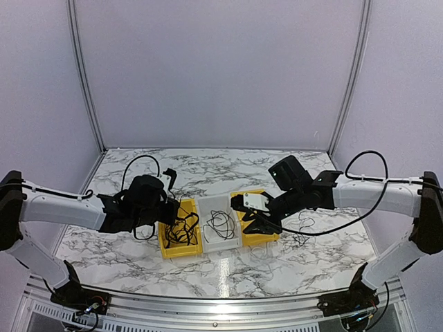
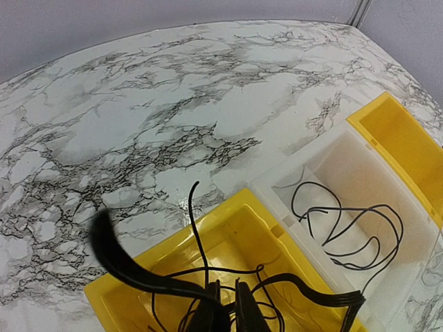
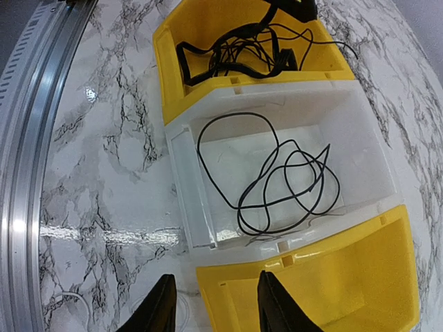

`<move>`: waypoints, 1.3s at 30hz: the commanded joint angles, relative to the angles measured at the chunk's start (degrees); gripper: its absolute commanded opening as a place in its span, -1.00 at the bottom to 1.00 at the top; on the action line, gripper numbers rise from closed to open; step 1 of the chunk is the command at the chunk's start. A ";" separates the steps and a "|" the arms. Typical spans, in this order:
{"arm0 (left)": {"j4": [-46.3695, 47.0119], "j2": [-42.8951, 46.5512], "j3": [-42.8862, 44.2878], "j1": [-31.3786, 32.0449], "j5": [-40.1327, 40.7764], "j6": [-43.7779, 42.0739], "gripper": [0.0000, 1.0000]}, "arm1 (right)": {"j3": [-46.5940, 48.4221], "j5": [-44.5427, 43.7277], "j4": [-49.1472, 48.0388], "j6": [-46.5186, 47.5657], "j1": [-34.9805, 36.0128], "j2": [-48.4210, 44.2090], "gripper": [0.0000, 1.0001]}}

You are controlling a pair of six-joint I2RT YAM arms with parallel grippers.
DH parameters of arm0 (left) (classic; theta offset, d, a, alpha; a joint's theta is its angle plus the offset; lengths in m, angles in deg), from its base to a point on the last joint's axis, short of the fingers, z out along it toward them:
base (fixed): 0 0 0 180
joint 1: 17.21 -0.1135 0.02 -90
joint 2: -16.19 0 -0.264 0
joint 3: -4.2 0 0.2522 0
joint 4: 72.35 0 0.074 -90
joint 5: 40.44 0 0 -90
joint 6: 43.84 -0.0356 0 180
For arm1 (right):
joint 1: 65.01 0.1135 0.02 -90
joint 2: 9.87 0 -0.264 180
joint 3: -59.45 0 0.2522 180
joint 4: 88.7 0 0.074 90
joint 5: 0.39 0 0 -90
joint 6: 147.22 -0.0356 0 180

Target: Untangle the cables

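Observation:
A tangle of thin black cables (image 2: 277, 290) and a flat black band (image 2: 131, 266) lie in the left yellow bin (image 2: 228, 207). My left gripper (image 2: 227, 308) is just above that bin. Its jaws stand a narrow slit apart with strands crossing at them, and one strand (image 2: 197, 221) rises from the left finger. Whether anything is clamped does not show. One loose black cable (image 3: 277, 180) lies coiled in the white bin (image 3: 183, 180). My right gripper (image 3: 218, 308) is open and holds nothing, straddling the corner of the right yellow bin (image 3: 346, 277), which has no cables in it.
The three bins stand side by side mid-table, with the white bin (image 1: 220, 243) between the yellow ones. A pale cable (image 3: 66, 299) lies on the marble by the right gripper. Thin black strands (image 1: 302, 232) lie right of the bins. A metal rail (image 3: 28, 138) runs along the near edge.

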 commanded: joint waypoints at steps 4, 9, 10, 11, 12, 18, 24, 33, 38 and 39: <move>-7.94 2.23 4.28 0.34 -0.29 0.01 -0.52 | 3.82 -0.76 1.99 0.79 0.94 1.54 -0.21; -11.43 6.89 4.08 0.34 0.73 0.24 -0.31 | 6.63 -1.53 2.30 1.05 1.55 3.84 -0.21; -11.77 8.31 3.94 0.33 0.99 0.08 -0.30 | 7.59 -1.52 2.21 0.76 1.86 4.62 -0.20; -11.86 9.34 3.77 0.26 1.32 0.03 -0.29 | 8.66 -1.62 2.17 0.41 2.39 5.55 -0.19; -11.76 10.20 3.35 0.19 1.53 0.05 -0.30 | 9.96 -1.62 2.17 0.18 2.97 6.77 -0.18; -9.94 12.59 0.72 -0.09 1.96 0.97 -0.55 | 19.34 -2.41 2.57 -2.36 6.78 16.46 -0.02; -6.89 15.48 -3.57 -0.59 1.80 2.84 -0.60 | 28.68 -1.70 3.08 -5.00 7.97 26.32 0.10; -7.24 22.87 -7.35 -1.00 5.23 4.21 -0.56 | 36.23 -1.65 2.08 -6.98 9.40 33.42 -0.02; -9.01 27.85 -9.30 -1.28 7.71 4.63 -0.54 | 40.86 -3.81 3.13 -8.11 10.26 37.88 -0.21; -9.19 28.92 -9.73 -1.31 8.26 4.79 -0.53 | 42.04 -4.41 3.43 -8.38 10.54 38.92 -0.23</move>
